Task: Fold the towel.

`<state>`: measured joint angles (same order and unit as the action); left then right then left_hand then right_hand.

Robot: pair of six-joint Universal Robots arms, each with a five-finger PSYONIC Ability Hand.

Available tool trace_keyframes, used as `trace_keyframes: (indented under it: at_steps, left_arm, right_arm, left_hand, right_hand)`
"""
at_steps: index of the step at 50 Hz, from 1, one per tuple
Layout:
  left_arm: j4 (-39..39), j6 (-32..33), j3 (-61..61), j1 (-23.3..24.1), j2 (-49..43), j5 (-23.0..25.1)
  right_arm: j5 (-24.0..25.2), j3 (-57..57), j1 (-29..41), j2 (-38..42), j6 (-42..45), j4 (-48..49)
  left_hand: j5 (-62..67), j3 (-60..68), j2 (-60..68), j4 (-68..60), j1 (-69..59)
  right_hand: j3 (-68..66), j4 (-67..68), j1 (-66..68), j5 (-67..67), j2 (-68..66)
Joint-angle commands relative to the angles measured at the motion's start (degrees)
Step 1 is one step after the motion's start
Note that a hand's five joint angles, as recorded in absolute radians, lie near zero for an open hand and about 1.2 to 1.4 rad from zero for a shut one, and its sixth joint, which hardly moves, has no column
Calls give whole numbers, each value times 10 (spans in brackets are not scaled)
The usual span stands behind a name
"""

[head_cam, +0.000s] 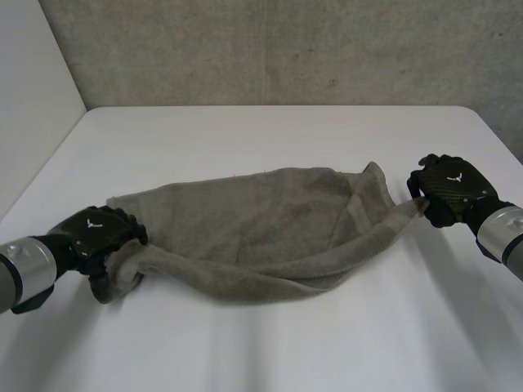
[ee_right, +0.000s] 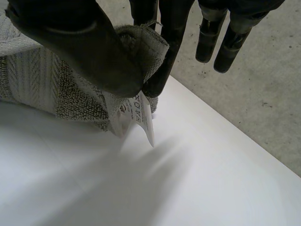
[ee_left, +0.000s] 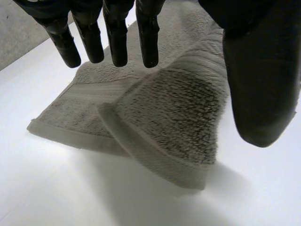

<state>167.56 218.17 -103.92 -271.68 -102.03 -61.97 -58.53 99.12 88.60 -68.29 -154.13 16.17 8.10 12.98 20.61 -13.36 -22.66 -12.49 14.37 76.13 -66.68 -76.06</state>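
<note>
Over on the left we've got the left hand (head_cam: 100,231) low on the desk (head_cam: 270,351), at the near left corner of the towel (head_cam: 261,220). From its wrist we see its fingers (ee_left: 116,37) held straight, with the cloth's corner rising between them and the thumb (ee_left: 261,84). That corner flap hangs just clear of the desk, but the hand is open around it, not pinching it.

Across the middle, the grey towel lies stretched out wide on the white desk. Its far part is flat, and its near edge is rolled into a thick rope running from hand to hand.

And on the right, the right hand (head_cam: 448,189) sits at the towel's right corner, raised a little off the desk. Its thumb (ee_right: 80,42) presses the corner against one finger (ee_right: 164,61), a firm pinch, while the other fingers stand straight and free. A small white label (ee_right: 141,115) dangles from the cloth just under that pinch.
</note>
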Motion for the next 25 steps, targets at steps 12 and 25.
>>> trace_keyframes:
  at_steps: [12, 25]
  left_arm:
    - [-104, 12, 98, 1, -85, -26]
    - [-122, 45, 76, -7, -36, -30]
  right_arm:
    - [0, 0, 0, 6, 2, 0]
    - [0, 0, 0, 5, 2, -1]
  left_hand:
    - [94, -30, 69, 34, -49]
    - [364, -30, 338, 34, -318]
  right_hand:
    - [25, -44, 39, -33, -39]
    - [25, -44, 39, -33, -39]
